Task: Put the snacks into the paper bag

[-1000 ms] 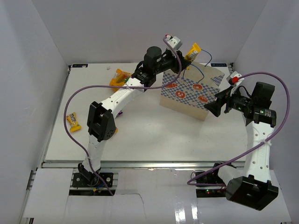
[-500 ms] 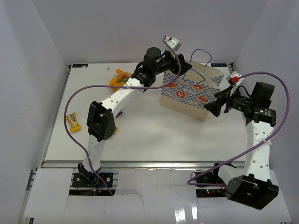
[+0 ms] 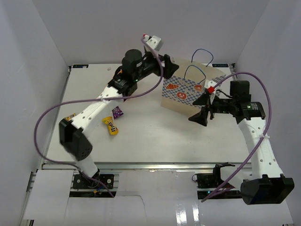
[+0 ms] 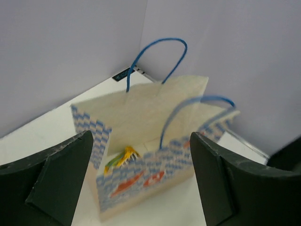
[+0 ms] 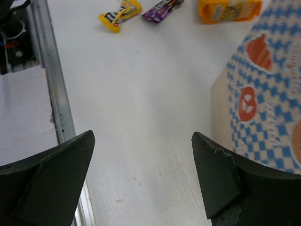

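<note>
The paper bag (image 3: 190, 92) stands upright at the back right of the table. My left gripper (image 3: 173, 69) hovers open and empty by the bag's upper left edge. In the left wrist view the paper bag (image 4: 155, 155) holds a green and yellow crinkly packet (image 4: 120, 159), below my left gripper (image 4: 141, 179). My right gripper (image 3: 200, 110) is open in front of the bag, high over the table. A purple candy packet (image 3: 117, 112) and a yellow candy packet (image 3: 111, 125) lie left of centre. The right wrist view shows both candies (image 5: 120, 14) (image 5: 162, 7), an orange bag (image 5: 229, 9) and the open right gripper (image 5: 141, 174).
A yellow bar wrapper (image 3: 70, 116) peeks out beside the left arm at the table's left side. The table's metal front rail (image 5: 51, 94) runs along the near edge. White walls enclose the table on three sides. Purple cables loop off both arms.
My left gripper opened and the packet it held over the bag dropped inside. The left arm swung back leftward. The right arm moved left, in front of the bag.
</note>
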You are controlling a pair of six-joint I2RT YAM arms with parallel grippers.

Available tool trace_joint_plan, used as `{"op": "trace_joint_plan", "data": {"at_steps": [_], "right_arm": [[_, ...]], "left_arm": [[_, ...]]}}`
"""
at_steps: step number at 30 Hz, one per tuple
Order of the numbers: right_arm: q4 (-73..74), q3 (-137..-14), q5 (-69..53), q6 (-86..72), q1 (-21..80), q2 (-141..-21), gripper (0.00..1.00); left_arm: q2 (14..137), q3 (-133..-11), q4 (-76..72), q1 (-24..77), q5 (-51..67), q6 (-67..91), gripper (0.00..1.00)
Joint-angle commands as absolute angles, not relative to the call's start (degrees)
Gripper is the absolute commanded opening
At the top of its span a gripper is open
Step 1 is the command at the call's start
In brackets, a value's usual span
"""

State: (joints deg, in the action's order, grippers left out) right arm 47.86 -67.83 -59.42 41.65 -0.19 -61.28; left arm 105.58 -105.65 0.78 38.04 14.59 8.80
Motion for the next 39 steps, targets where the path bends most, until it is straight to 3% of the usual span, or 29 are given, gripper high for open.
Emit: {"op": "trace_joint_plan", "data": {"at_steps": [1,5,12,16,22,31,39], "right_arm": [[49.0,-69.1,-55.2,43.1,8.9,-63.4,0.89],[44.7,-68.5,-46.9,40.3,19.8,-68.2,0.87],[28.3,-70.0,-30.3,19.4,38.4,-80.8,0.85],[23.5,-79.9,-20.1,5.2,45.0,-92.0,0.86],[23.3,-94.9,-19.3,-11.6,51.9,-110.3,0.89],[18.3,-112.8,-13.1,-19.2,57.2,-129.3,0.88],[14.2,-116.8,-7.7,-21.2,59.4,-137.6,0.83]], "left_arm": [[88.1,-93.6,1.8,37.1,10.2,8.9,0.96],[69.8,-77.4,5.4,36.8,4.3,12.1,0.98],[51.1,-70.1,13.1,36.7,-9.9,18.0,0.98],[45.7,-67.5,16.3,36.7,-9.9,20.6,0.98],[42.5,-68.3,19.5,36.7,-8.4,24.5,0.98],[40.9,-66.7,23.4,36.7,-5.3,30.5,0.98],[38.6,-65.9,25.2,36.7,-6.8,30.8,0.98]]}}
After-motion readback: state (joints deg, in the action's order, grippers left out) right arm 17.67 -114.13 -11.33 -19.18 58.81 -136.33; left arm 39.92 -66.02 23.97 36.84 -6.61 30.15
